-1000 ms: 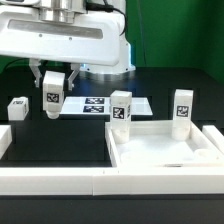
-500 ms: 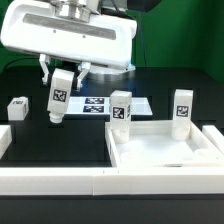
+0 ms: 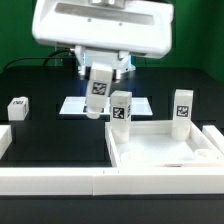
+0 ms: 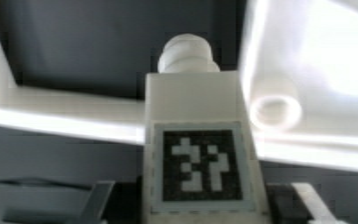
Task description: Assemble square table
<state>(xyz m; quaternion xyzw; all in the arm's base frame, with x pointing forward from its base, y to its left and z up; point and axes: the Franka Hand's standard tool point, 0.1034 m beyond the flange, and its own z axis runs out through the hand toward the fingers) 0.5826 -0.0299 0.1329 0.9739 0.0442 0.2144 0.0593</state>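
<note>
A white robot arm hangs over a black work surface, its gripper [image 3: 99,80] pinching a small white tagged leg [image 3: 98,96] between its jaws. The leg is lifted clear of the surface and tilted a little, with its rounded peg end pointing down. It seems to be gripped by its blocky body so the peg stays free to enter a hole. The wrist view looks along that leg, with dark fingers [image 4: 105,196] flanking it. To the right of the leg is a round corner socket [image 4: 274,108] in the square table slab [image 3: 150,150]. The slab lies underside up toward the exterior view's right, so its sockets face upward. White border rails [image 3: 50,181] hem it in and probably keep it from sliding during fitting. One upright leg [image 3: 121,110] stands at the slab's far edge just beside the held one, and a second upright leg [image 3: 181,110] stands further along that edge. A spare leg [image 3: 17,108] waits well apart at the exterior view's left. The marker board [image 3: 76,104] lies flat behind the held leg. This looks like the carry toward an unfilled socket.
</note>
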